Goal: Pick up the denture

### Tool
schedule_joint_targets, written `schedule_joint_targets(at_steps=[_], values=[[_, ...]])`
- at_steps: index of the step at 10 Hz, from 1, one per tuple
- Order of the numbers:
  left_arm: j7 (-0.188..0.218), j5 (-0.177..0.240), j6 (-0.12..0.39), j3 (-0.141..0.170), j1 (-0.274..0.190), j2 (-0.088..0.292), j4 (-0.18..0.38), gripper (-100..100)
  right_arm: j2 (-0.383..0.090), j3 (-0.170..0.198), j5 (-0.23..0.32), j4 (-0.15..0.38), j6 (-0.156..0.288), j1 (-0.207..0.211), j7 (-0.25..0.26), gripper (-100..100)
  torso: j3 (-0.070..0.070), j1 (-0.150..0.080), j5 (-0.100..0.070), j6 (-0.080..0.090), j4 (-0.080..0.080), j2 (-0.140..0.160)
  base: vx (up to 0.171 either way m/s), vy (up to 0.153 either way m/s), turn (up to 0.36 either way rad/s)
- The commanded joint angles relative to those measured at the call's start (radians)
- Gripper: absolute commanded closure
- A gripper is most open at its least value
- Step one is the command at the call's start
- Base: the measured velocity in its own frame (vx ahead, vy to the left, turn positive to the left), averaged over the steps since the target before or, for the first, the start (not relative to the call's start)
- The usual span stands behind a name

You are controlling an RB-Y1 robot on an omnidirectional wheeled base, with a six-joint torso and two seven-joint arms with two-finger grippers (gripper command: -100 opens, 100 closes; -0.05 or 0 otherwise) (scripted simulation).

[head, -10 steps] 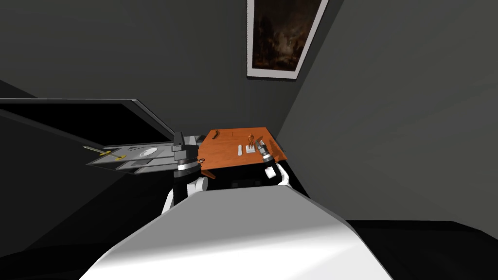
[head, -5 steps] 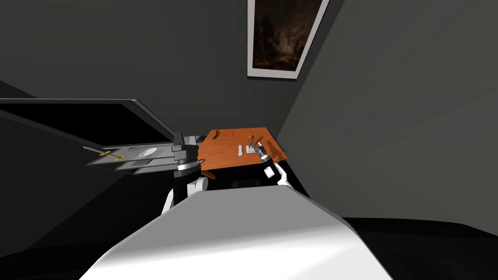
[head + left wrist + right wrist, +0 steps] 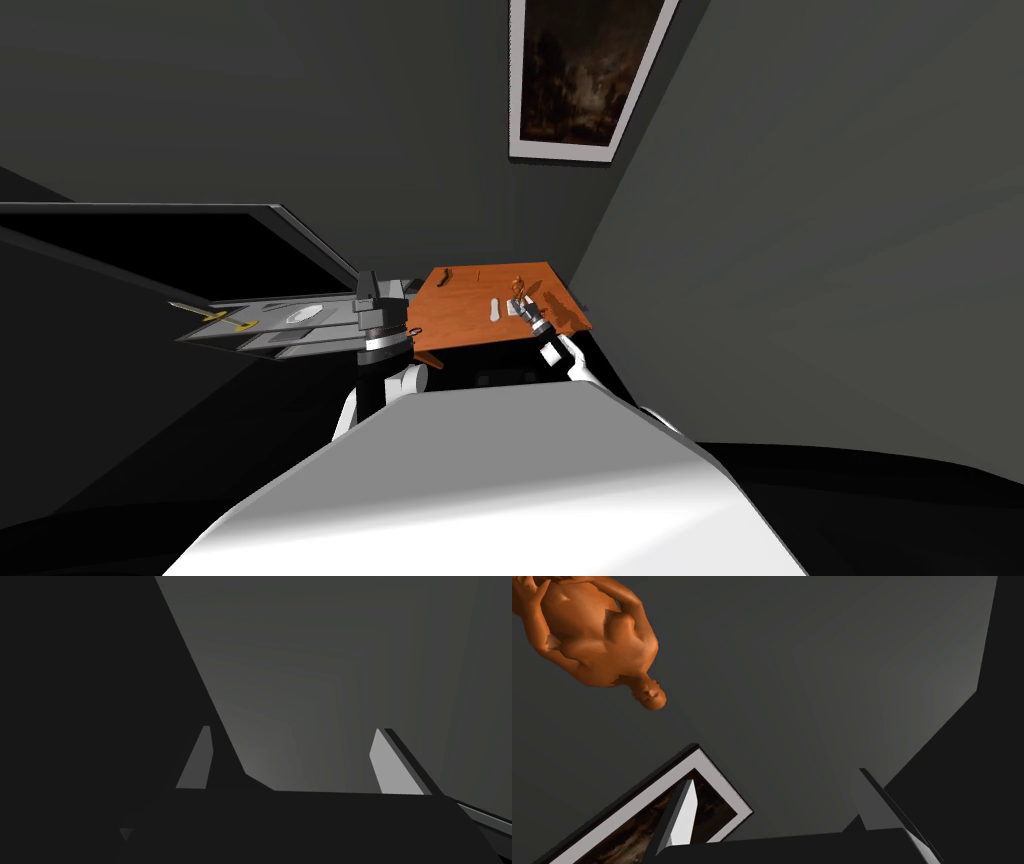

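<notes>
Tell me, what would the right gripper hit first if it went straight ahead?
Likely just the grey wall: the right gripper points at it, with the orange figurine off to one side. Distance is unclear.

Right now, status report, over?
Left gripper open, beside table. Right gripper open, at orange figurine. White denture at figurine's foot, ungrasped. Figurine crowds it.

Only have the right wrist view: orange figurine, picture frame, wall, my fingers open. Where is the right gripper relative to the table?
Observer: In the head view the right gripper is over the orange-brown table, close beside the orange figurine.
Operator: Anything white near it?
Observer: A squarish white piece lies at the figurine's foot, right by the gripper.
Operator: Anything else white?
Observer: A longer white piece lies on the table further to the left, apart from the gripper. I cannot tell which of the two is the denture.
</notes>
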Motion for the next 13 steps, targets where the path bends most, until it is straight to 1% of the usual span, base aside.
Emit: schedule_joint_targets(at_steps=[1,2,3,4,5,6,7,8,9,10,11,12,13], values=[[0.000,0.000,0.000,0.000,0.000,0.000,0.000,0,-0.005,0.018,0.002,0.040,0.006,-0.016,0.050,-100,0.000,0.000,0.000,0.000,0.000,0.000,0.014,0.016,0.000],[0.000,0.000,0.000,0.000,0.000,0.000,0.000,0,-0.005,0.018,0.002,0.040,0.006,-0.016,0.054,-100,0.000,0.000,0.000,0.000,0.000,0.000,0.006,0.005,-0.003],[0.000,0.000,0.000,0.000,0.000,0.000,0.000,0,-0.021,0.053,0.004,0.075,0.019,-0.050,0.098,-100,0.000,-0.001,0.000,0.000,0.000,0.001,0.007,0.011,-0.001],[0.000,0.000,0.000,0.000,0.000,0.000,0.000,0,-0.021,0.053,0.004,0.092,0.019,-0.050,0.116,-100,0.000,0.000,0.000,0.000,0.000,0.001,0.010,0.012,0.001],[0.000,0.000,0.000,0.000,0.000,0.000,0.000,0,-0.037,0.088,0.006,0.120,0.031,-0.084,0.147,-100,0.000,0.000,0.000,0.000,0.000,0.000,0.016,0.014,-0.005],[0.000,0.000,0.000,0.000,0.000,0.000,0.000,0,-0.037,0.088,0.006,0.152,0.031,-0.084,0.176,-100,0.000,0.000,0.000,0.000,0.000,0.000,0.016,0.013,0.003],[0.000,0.000,0.000,0.000,0.000,0.000,0.000,0,-0.052,0.123,0.007,0.186,0.045,-0.118,0.206,-100,0.000,0.000,0.000,0.000,0.000,0.000,0.015,0.014,-0.003],[0.000,0.000,0.000,0.000,0.000,0.000,0.000,0,-0.052,0.123,0.007,0.210,0.045,-0.118,0.234,-100,0.000,0.000,0.000,0.000,0.000,0.000,0.013,0.013,0.000],[0.000,0.000,0.000,0.000,0.000,0.000,0.000,0,-0.067,0.157,0.009,0.240,0.058,-0.151,0.261,-100,0.000,0.000,0.000,0.000,0.000,0.000,0.013,0.015,-0.004],[0.000,0.000,0.000,0.000,0.000,0.000,0.000,0,-0.067,0.157,0.009,0.269,0.058,-0.151,0.289,-100,0.000,0.000,0.000,0.000,0.000,0.000,0.011,0.013,0.002],[0.000,0.000,0.000,0.000,0.000,0.000,0.000,0,-0.067,0.157,0.009,0.269,0.058,-0.151,0.298,-100,0.000,0.000,0.000,0.000,0.000,0.000,0.006,0.005,-0.001],[0.000,0.000,0.000,0.000,0.000,0.000,0.000,0,-0.082,0.191,0.011,0.312,0.071,-0.185,0.334,-100,0.000,-0.001,0.000,0.000,0.000,0.001,0.009,0.009,-0.003],[0.000,0.000,0.000,0.000,0.000,0.000,0.000,0,-0.082,0.191,0.011,0.327,0.071,-0.185,0.357,-100,0.000,-0.001,0.000,0.000,0.000,0.000,0.011,0.011,0.002]])
